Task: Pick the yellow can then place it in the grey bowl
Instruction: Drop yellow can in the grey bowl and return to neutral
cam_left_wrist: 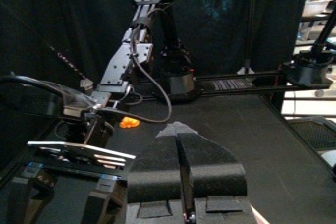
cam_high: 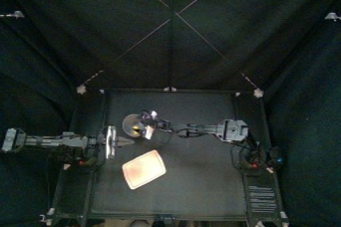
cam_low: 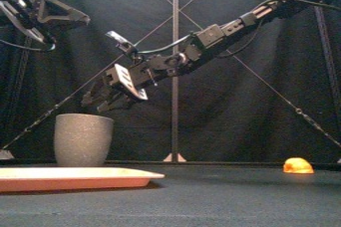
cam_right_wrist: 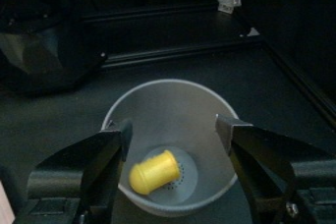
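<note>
Nearest to the front edge lies the flat pink tray (cam_low: 67, 178). It is empty and has no part in this task.

Just behind it stands the grey bowl (cam_low: 83, 138), a tall speckled cup, upright. The yellow can (cam_right_wrist: 155, 172) lies on its side at the bottom of this bowl, and nothing touches it.

The right gripper (cam_right_wrist: 174, 130) hangs directly above the mouth of the bowl. Its two jaws stand wide apart, one over each side of the rim, and there is nothing between them. In the front view it is clearly higher than the rim and does not touch the bowl.

I judge that the placing step is finished, because the can is inside and free. The step in hand is only the retreat. The next move calls for a straight lift of the right arm, with the jaws clear of the rim so that the bowl is not tipped, and then a pull back to the right side.

Further back and to the right, well apart from the bowl, a small orange toy (cam_low: 298, 165) sits on the table.

The left gripper (cam_left_wrist: 182, 144) rests at the left side with its jaws pressed together, holding nothing.
</note>
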